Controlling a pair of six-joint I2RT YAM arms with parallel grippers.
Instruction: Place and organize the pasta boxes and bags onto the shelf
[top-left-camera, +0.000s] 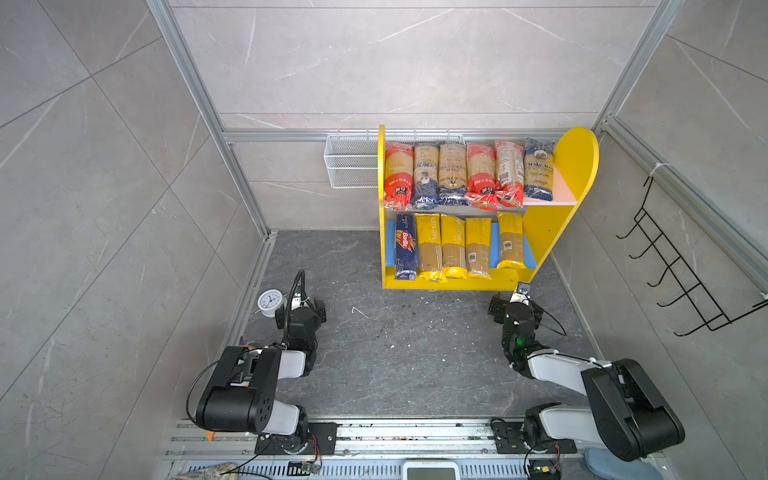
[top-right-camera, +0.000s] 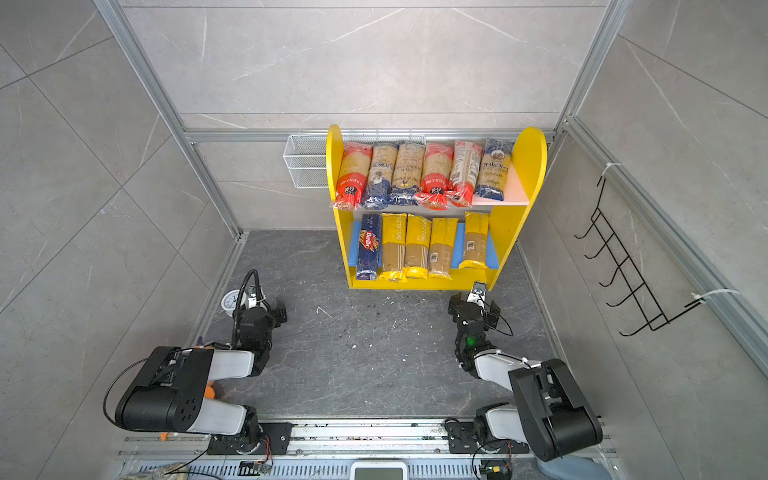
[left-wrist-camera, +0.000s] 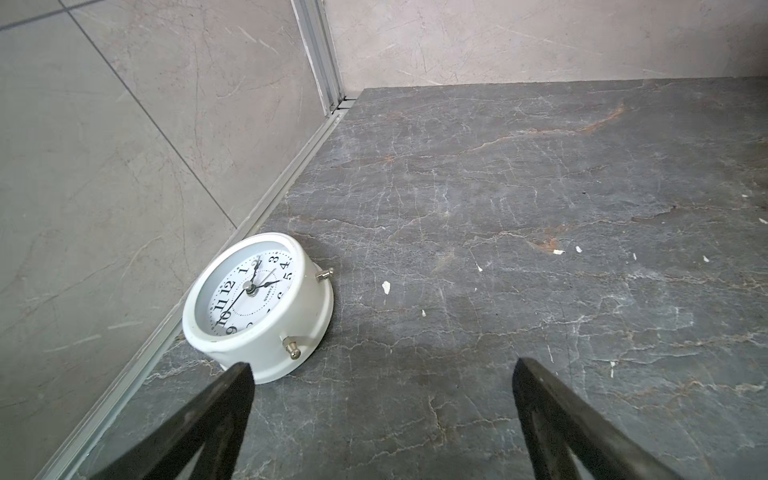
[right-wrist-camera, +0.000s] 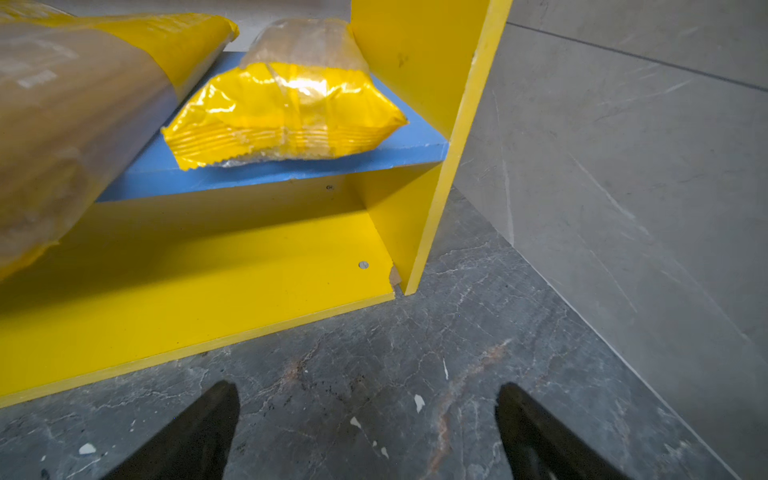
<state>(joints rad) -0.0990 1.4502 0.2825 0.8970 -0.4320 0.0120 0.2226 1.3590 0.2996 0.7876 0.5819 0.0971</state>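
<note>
Yellow-ended, a pasta bag (right-wrist-camera: 286, 112) lies on the blue lower board (right-wrist-camera: 266, 174) of the shelf (top-left-camera: 578, 162), long axis near-to-far, just far of the right gripper (right-wrist-camera: 368, 390), the nearer one. It and the left gripper (left-wrist-camera: 382, 365) gape wide, empty.

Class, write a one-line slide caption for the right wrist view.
Empty, fingers apart, the right gripper faces the shelf, where a yellow-ended pasta bag lies on the blue lower board.

Top views look steeply down, sharing the shelf (top-left-camera: 577, 162) (top-right-camera: 530, 158); wrist cameras skim the tabletop (left-wrist-camera: 498, 249) (right-wrist-camera: 478, 353).
</note>
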